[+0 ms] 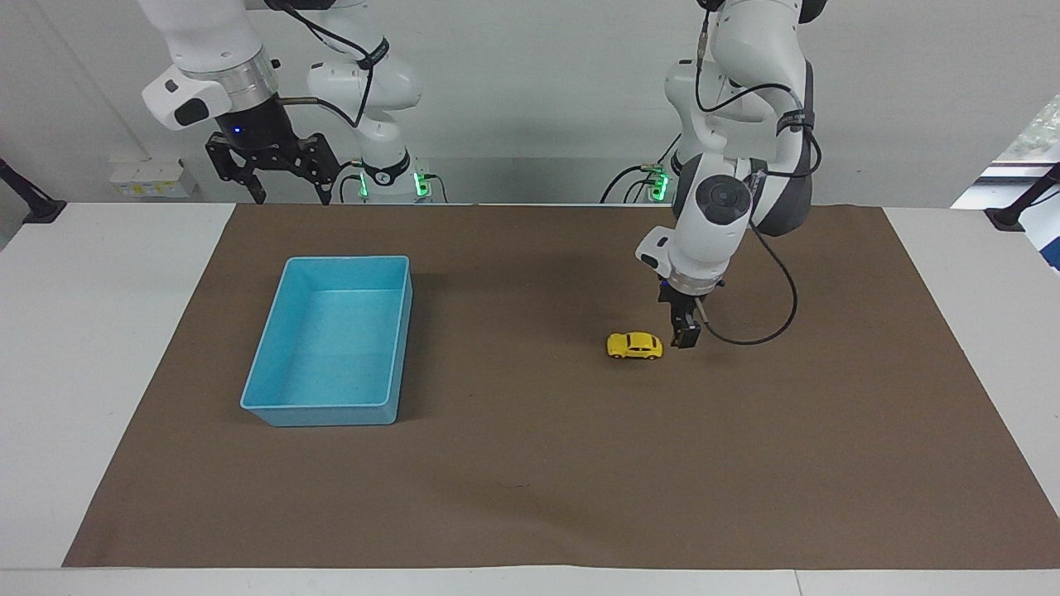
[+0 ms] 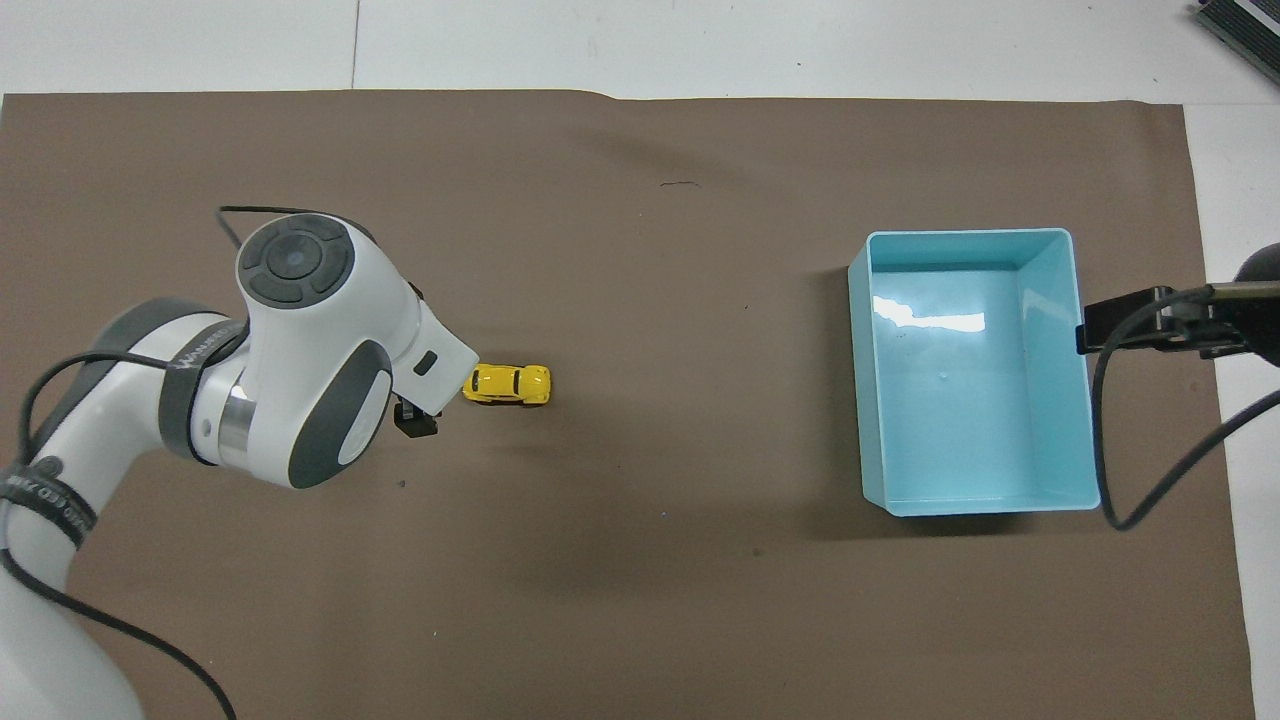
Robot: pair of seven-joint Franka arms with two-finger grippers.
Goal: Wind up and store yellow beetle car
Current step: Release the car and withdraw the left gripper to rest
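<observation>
A small yellow beetle car (image 1: 634,345) sits on its wheels on the brown mat (image 1: 530,463) covering the counter (image 1: 99,348), toward the left arm's end. Just beside it, on the side away from the bin, the left gripper (image 1: 686,335) hangs low, apart from the car; its jaws are wide apart. An empty blue bin (image 1: 397,331) stands well apart, nothing between. The right gripper (image 1: 286,186) waits raised, jaws spread, empty.

The yellow beetle car (image 1: 634,345) sits well apart from the bin (image 1: 273,410).
</observation>
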